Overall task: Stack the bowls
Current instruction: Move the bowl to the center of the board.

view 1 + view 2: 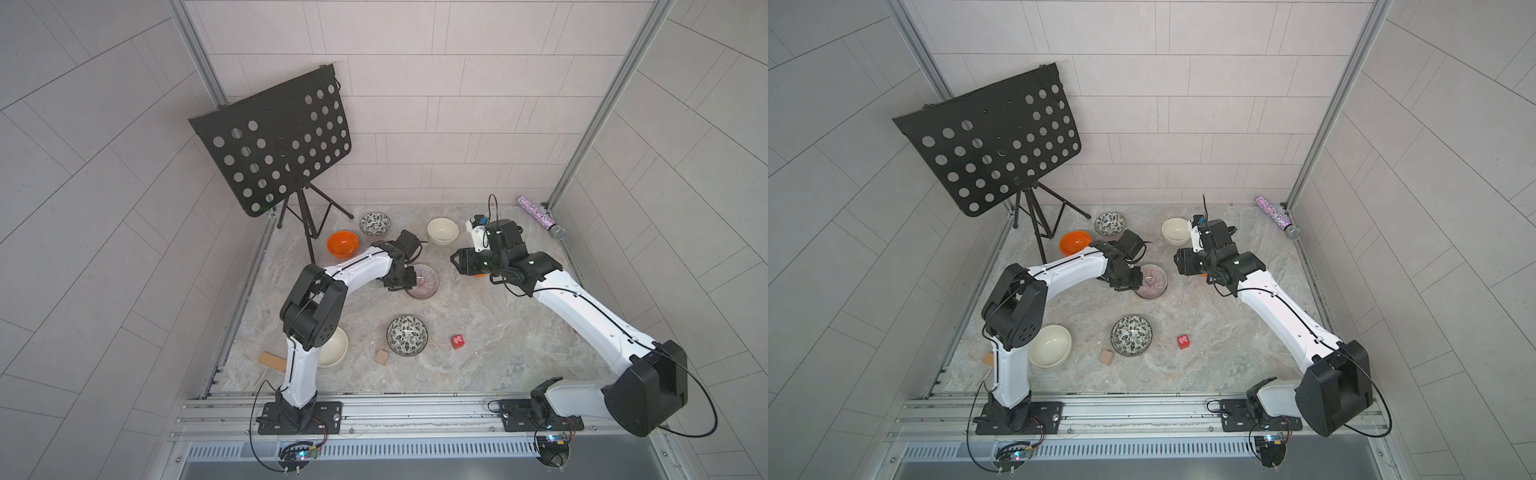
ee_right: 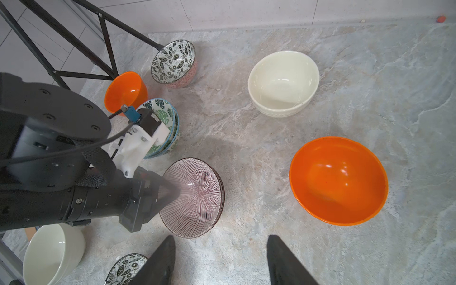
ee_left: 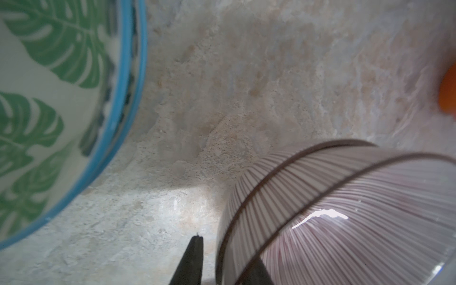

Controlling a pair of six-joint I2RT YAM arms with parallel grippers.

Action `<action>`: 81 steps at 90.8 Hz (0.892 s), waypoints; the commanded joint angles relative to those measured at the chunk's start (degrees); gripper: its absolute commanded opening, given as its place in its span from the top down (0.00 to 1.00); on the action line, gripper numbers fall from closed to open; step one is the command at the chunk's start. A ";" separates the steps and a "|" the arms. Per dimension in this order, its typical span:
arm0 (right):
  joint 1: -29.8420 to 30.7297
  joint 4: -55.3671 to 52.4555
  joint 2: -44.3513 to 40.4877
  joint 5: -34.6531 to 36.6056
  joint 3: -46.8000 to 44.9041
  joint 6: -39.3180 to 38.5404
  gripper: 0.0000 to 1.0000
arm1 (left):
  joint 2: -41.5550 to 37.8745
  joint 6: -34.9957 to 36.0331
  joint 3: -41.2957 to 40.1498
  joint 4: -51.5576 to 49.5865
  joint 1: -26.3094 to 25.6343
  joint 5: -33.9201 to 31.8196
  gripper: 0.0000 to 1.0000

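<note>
Two purple striped bowls [image 2: 197, 197] sit nested mid-table. My left gripper [image 3: 225, 251] straddles their rim, one finger inside and one outside; a narrow gap shows beside the outer finger [image 3: 195, 259]. A nested stack of green-leaf bowls [image 2: 167, 123] stands just behind it, hidden under the left arm in both top views. Orange bowls [image 1: 342, 244] [image 2: 338, 180], cream bowls [image 1: 443, 231] [image 1: 334, 347] and black-and-white leaf bowls [image 1: 375, 223] [image 1: 407, 335] stand singly. My right gripper [image 2: 220, 238] hangs open and empty over bare table beside the nearer orange bowl.
A black music stand [image 1: 274, 141] has its legs at the back left, near the far orange bowl. A red die [image 1: 457, 341] and two wooden blocks [image 1: 381, 357] [image 1: 272, 360] lie near the front. A glitter microphone [image 1: 540, 216] lies at the back right.
</note>
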 commanded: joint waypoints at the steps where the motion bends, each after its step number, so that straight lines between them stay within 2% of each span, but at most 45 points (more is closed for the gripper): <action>1: -0.07 0.73 -0.44 -0.17 -0.67 -0.25 0.38 | -1.31 -4.42 -2.29 1.40 0.03 -2.05 0.78; 18: -0.39 0.56 -0.86 -0.32 -0.93 -0.61 0.38 | -2.10 -9.63 -3.46 3.53 0.12 -4.05 0.86; 47: -0.74 0.18 -1.52 -0.52 -1.19 -1.25 0.38 | -3.35 -20.60 -4.40 6.30 0.47 -12.21 0.88; 81: -0.83 -0.05 -1.84 -1.21 -1.65 -1.67 0.38 | 1.35 -26.51 1.51 5.45 0.55 -14.17 0.88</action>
